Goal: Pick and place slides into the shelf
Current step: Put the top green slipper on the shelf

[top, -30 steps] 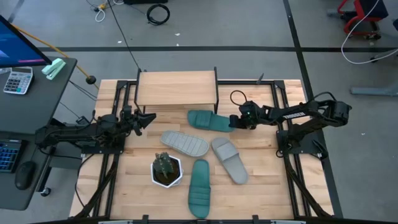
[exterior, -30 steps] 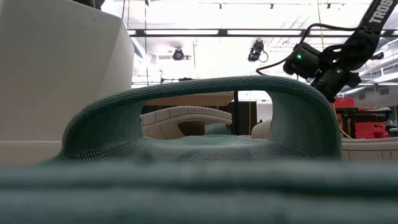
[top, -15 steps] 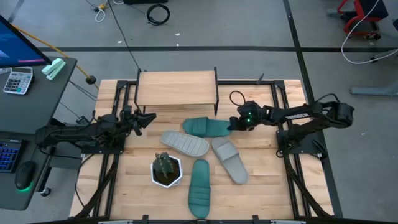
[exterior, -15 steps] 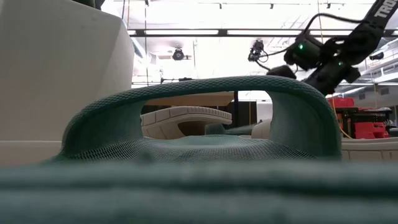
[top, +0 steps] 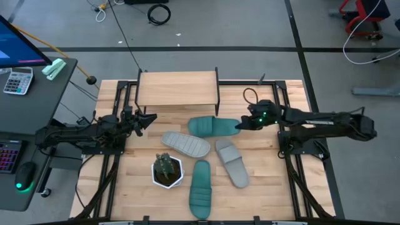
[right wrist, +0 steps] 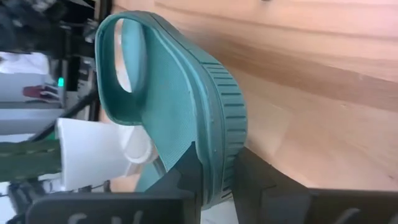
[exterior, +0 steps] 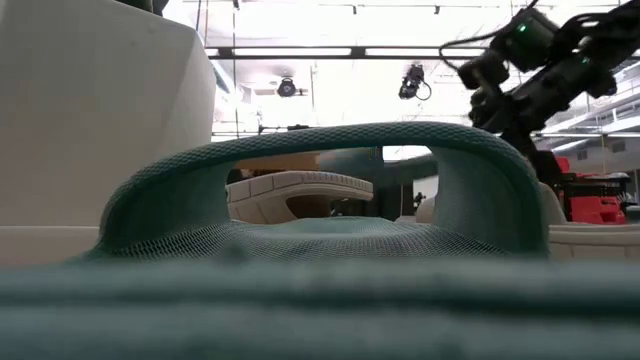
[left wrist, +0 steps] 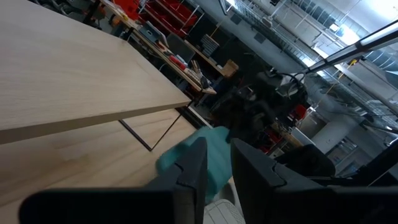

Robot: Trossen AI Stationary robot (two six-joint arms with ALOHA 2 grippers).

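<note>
A teal slide [top: 211, 127] hangs in my right gripper [top: 242, 124], just near the shelf [top: 178, 89], a low wooden board on thin black legs at the table's far side. In the right wrist view its strap [right wrist: 118, 62] is at the end away from the fingers. Two grey slides [top: 185, 144] [top: 229, 161] and a second teal slide [top: 200, 187] lie flat on the table. In the low view that teal slide's strap [exterior: 320, 150] fills the foreground. My left gripper [top: 150, 117] waits at the table's left with a narrow gap between its fingers [left wrist: 193, 168]. My right gripper pinches the teal slide by its strapless end [right wrist: 219, 158], one finger on each face of the sole. The fingers come in slanting down from the table's right and lie along the slide. The slide sticks out toward the table's left, and the low view shows it raised [exterior: 365, 160] above the grey slides.
A small plant in a white pot [top: 167, 170] stands near the left grey slide and looms at the left of the low view [exterior: 100, 120]. Black frame rails run along both table sides [top: 294, 144]. Bare tabletop shows in front of the shelf [top: 169, 122].
My right gripper has drawn back toward the table's right edge and risen, shut on the teal slide. The slide has come up off the table and swung from a slant to lie left-right in front of the shelf. The right grey slide has shifted slightly.
</note>
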